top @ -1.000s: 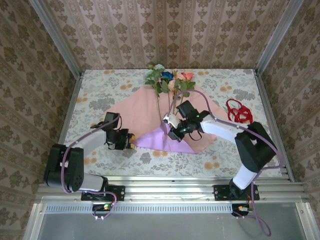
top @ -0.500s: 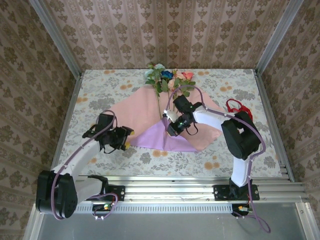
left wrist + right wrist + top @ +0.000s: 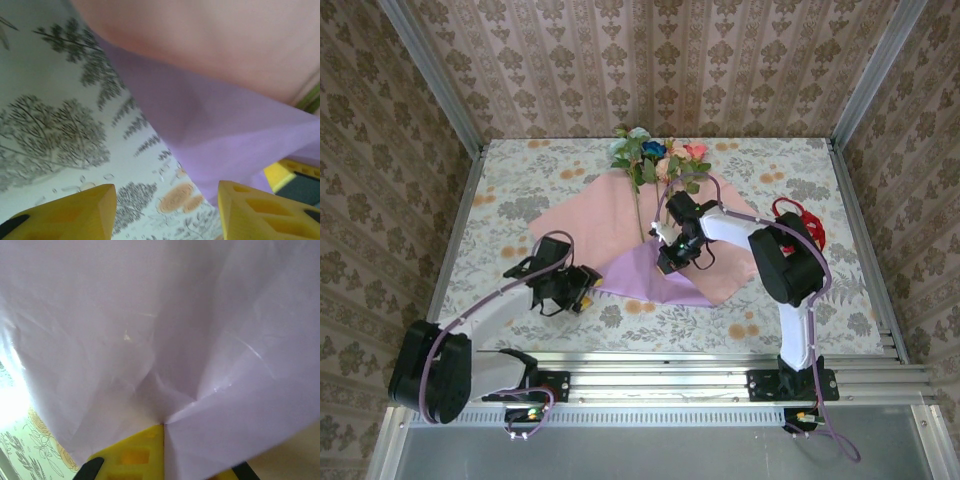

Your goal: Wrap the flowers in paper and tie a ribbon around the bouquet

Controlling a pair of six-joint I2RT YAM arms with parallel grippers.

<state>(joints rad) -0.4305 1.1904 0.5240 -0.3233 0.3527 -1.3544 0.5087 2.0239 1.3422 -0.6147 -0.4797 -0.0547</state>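
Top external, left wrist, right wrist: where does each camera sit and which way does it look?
Top external: above and behind the arms, looking down on the table, flowers, paper and ribbon; both arms, the left claw and right claw show.
Left wrist: on the left wrist, looking past its parted yellow fingers at the paper's lilac fold and the table.
Right wrist: on the right wrist, close against lilac paper pinched between its yellow fingers.
Both wrist views share the lilac side of the paper.

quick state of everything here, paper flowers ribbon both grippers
paper: flat, pink side up, near corner folded over lilac
flowers: lying on the paper, unwrapped
ribbon: loose, untied, off the paper
left gripper: open, empty, beside the paper's edge
right gripper: shut on the paper's folded flap
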